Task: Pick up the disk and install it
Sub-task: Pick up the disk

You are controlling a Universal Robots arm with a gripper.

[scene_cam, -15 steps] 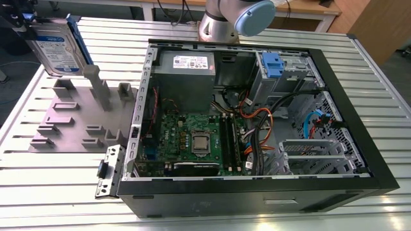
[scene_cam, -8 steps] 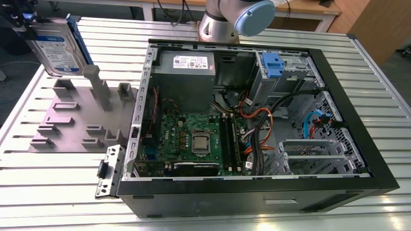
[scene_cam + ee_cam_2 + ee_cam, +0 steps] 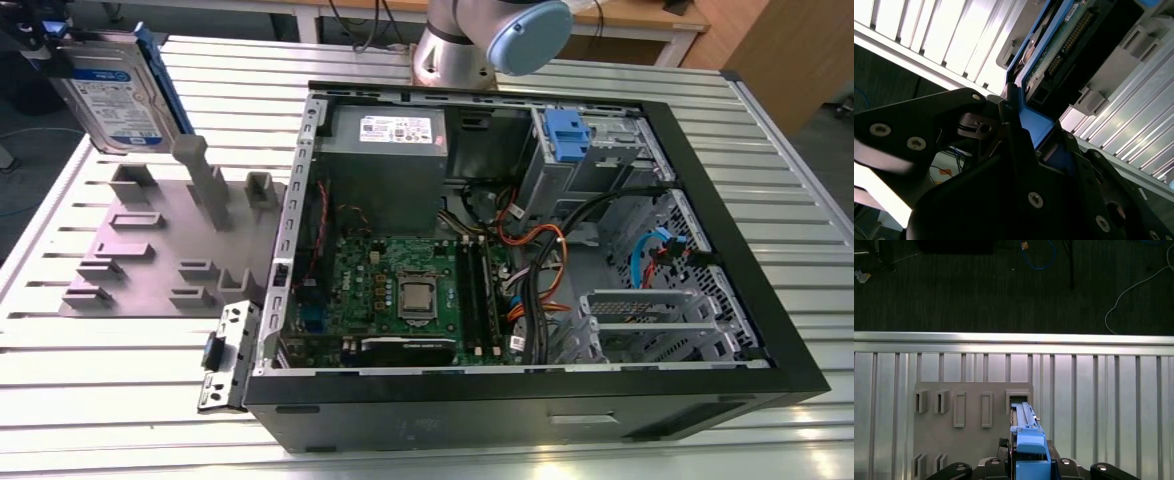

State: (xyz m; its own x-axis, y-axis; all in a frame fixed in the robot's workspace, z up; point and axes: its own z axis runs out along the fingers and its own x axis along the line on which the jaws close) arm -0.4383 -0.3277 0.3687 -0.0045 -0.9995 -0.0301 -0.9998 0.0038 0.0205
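The disk (image 3: 118,95) is a silver-grey drive with a white-and-blue label in a blue bracket. It stands on edge at the exterior view's far left, over the back of the grey fixture plate (image 3: 147,250). My gripper (image 3: 74,45) is shut on its upper end. In the first wrist view the disk (image 3: 1026,437) runs edge-on from my gripper (image 3: 1030,467) towards a slot (image 3: 1018,399) in the plate; I cannot tell whether its far end sits in that slot. The second wrist view has the dark fingers (image 3: 1011,125) clamped on the disk's blue bracket (image 3: 1036,125).
An open black computer case (image 3: 787,370) lies on the slatted aluminium table (image 3: 134,370), with a motherboard, cables and a drive bay holding a small blue clip (image 3: 567,135). The arm's base (image 3: 461,50) stands behind the case. A loose metal bracket (image 3: 227,360) lies by the case's front corner.
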